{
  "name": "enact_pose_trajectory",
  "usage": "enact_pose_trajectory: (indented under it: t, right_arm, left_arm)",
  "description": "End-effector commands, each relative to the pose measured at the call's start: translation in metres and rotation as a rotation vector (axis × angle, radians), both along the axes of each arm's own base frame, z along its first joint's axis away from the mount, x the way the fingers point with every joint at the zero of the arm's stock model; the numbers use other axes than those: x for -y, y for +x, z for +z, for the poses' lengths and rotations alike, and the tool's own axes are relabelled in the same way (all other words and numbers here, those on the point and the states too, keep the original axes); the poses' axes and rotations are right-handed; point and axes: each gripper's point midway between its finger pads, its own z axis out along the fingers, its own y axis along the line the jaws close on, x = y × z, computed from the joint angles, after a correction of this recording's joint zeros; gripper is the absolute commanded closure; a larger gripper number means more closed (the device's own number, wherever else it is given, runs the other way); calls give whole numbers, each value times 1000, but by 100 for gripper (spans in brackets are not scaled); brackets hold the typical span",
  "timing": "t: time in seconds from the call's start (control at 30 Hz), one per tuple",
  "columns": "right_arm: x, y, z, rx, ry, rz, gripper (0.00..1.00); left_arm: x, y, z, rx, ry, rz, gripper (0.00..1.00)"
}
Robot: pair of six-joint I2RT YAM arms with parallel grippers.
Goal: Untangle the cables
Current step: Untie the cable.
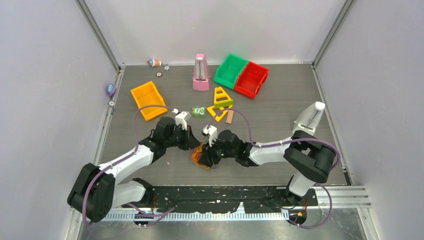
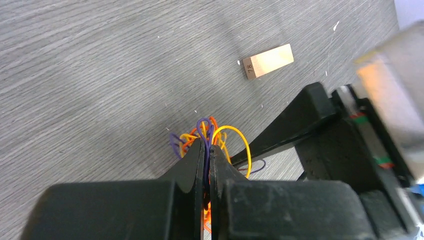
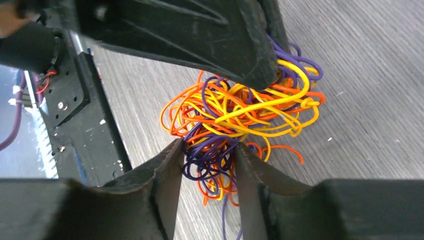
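The cables (image 1: 200,156) are a small tangle of orange, yellow and purple strands on the grey table, between the two arms. My left gripper (image 1: 196,146) is shut on them. In the left wrist view its tips (image 2: 207,143) pinch a purple loop, and the cables (image 2: 222,136) spill out beyond them. My right gripper (image 1: 208,153) comes in from the right. Its fingers stand apart (image 3: 209,148) astride the purple and orange lower part of the cables (image 3: 240,114). The left gripper's black finger (image 3: 225,45) covers the top of the tangle.
A small wooden block (image 2: 267,61) lies beyond the tangle, near yellow triangle pieces (image 1: 220,99) and a green tile (image 1: 198,110). Farther back are an orange bin (image 1: 148,100), a pink metronome (image 1: 201,73), a green bin (image 1: 231,71) and a red bin (image 1: 251,79). A black base plate (image 1: 220,197) runs along the near edge.
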Motion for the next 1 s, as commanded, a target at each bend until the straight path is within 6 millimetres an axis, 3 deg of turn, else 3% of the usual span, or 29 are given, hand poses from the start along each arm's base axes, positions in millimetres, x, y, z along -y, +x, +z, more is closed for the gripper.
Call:
enact_pose_trajectory:
  t: [0.0,0.07,0.13,0.2,0.27,0.5,0.6,0.73,0.8,0.9,0.97]
  right_arm:
    - [-8,20,6,37,4,-93,71]
    - [5,27,8,54,-5,-165,89]
    - [24,41,12,93,-27,-277,94]
    - [56,65,14,137,-87,-455,95]
    - [82,76,13,141,-139,-557,95]
    - [168,101,1,48,-242,-848,95]
    - [181,103,2,46,-234,-884,95]
    - [177,102,6,60,-233,-842,95]
    - [169,102,10,70,-225,-783,90]
    - [151,96,22,84,-177,-665,50]
    - [144,93,32,105,-138,-618,29]
  left_arm:
    - [7,10,19,45,-45,10,100]
    - [-5,17,13,51,12,76,100]
    - [-19,23,9,63,67,144,100]
    - [-34,30,8,79,108,218,100]
    - [-49,35,8,86,140,285,100]
    - [-93,43,18,147,189,535,100]
    - [-100,41,23,186,169,572,100]
    - [-96,38,22,200,156,537,100]
    - [-90,37,22,205,152,492,100]
    - [-80,37,24,210,142,425,100]
    - [-69,34,26,207,114,362,100]
